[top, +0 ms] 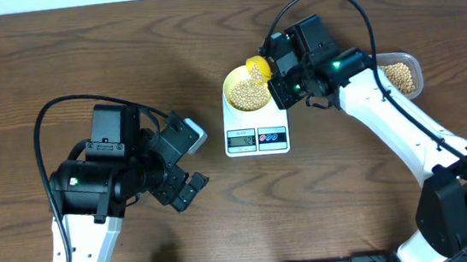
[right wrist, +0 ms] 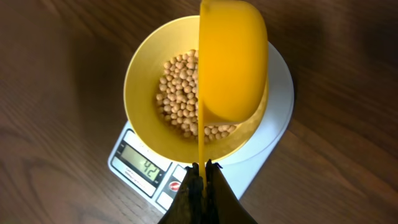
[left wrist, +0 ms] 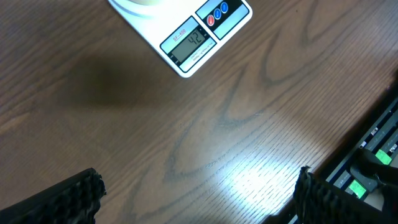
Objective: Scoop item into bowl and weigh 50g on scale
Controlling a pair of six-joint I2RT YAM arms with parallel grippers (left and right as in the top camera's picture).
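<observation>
The right fingers are pressed together on the thin handle of the yellow scoop, with only that flat strip between them. The scoop is turned on its side, its open mouth facing left in the wrist view, and it hangs over the right half of the pale yellow bowl, its lower edge close to the rim. I cannot tell whether anything is left inside it.

A loose heap of beige soybeans covers the bottom of the bowl. The bowl stands on the round weighing plate of the white digital kitchen scale, and the display at the near edge reads 42. From overhead the scale sits near the middle of the wooden surface, with the bowl on its far half. Well right of the scale, partly behind the right arm, a clear plastic container holds more soybeans.

The left fingers are spread wide apart with nothing between them, hanging above bare wood. They are well to the left of the scale and nearer the front edge. That wrist view shows the display reading 42 again, beside a red and two blue buttons.
</observation>
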